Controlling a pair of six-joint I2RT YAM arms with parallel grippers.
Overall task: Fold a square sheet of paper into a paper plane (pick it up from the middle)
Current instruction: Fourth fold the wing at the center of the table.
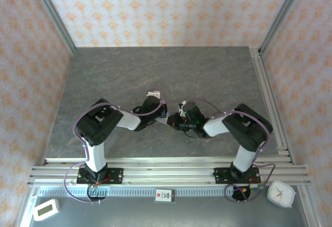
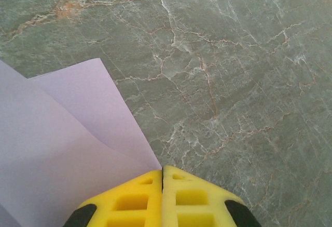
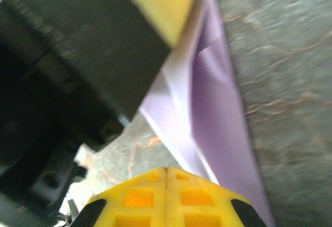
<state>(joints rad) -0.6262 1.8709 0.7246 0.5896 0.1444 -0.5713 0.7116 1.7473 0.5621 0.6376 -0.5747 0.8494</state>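
The square sheet of paper (image 2: pixel 67 133) is pale lilac and bent into two overlapping layers; it hangs over the grey marble table (image 2: pixel 233 81). One corner of it runs into the seam of my left gripper (image 2: pixel 162 169), whose yellow fingers are shut on it. In the right wrist view the sheet (image 3: pixel 218 97) hangs folded from the left gripper's yellow finger (image 3: pixel 161 3) and passes behind my right gripper (image 3: pixel 167 169), which is shut with nothing visible in its seam. Seen from above, the left gripper (image 1: pixel 167 117) and right gripper (image 1: pixel 179 122) meet tip to tip at the table's middle.
Aluminium rails run along the near edge (image 1: pixel 166 167) and the right side (image 1: pixel 270 102). A small white timer (image 1: pixel 45 209) and a white clock (image 1: pixel 280 193) lie in front of the rails. Wallpapered walls (image 1: pixel 166 9) close in three sides of the table.
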